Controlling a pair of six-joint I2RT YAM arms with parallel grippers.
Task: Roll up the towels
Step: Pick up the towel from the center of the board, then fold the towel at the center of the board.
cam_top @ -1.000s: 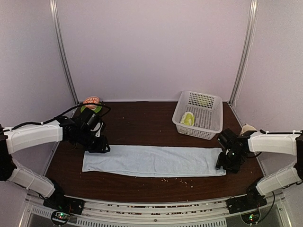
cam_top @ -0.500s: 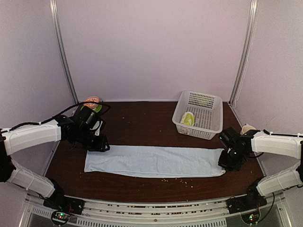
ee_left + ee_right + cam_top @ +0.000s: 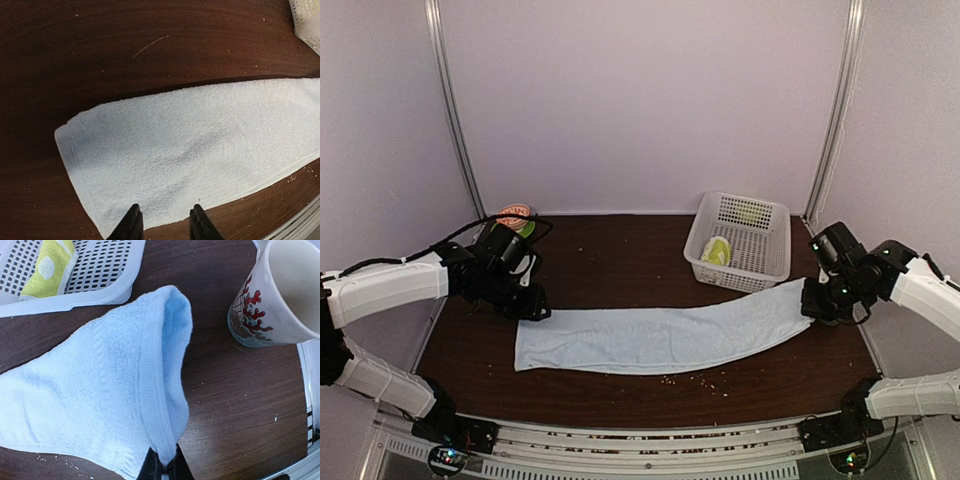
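The long light-blue towel [image 3: 660, 338] lies across the dark table, its right end lifted off the wood. My right gripper [image 3: 817, 304] is shut on that end's hem [image 3: 160, 405], and the cloth hangs folded from the jaws [image 3: 165, 467]. My left gripper [image 3: 535, 308] hovers over the towel's left end [image 3: 150, 165], its fingers [image 3: 131, 224] apart with nothing between them. The small yellow-green towel [image 3: 717, 250] with white spots lies inside the white basket [image 3: 765, 262], also seen in the right wrist view as a rolled cloth [image 3: 47, 267].
A patterned cup [image 3: 280, 295] stands close to the right of the lifted towel end. A round orange and green object [image 3: 514, 217] sits at the back left. Crumbs [image 3: 695, 380] are scattered along the towel's near edge. The basket's rim [image 3: 304, 20] shows at the left wrist view's top right.
My right gripper shut on the towel's right end, then lifted and carried it back toward the basket. The towel slid right, its left end drawing closer to my left gripper.
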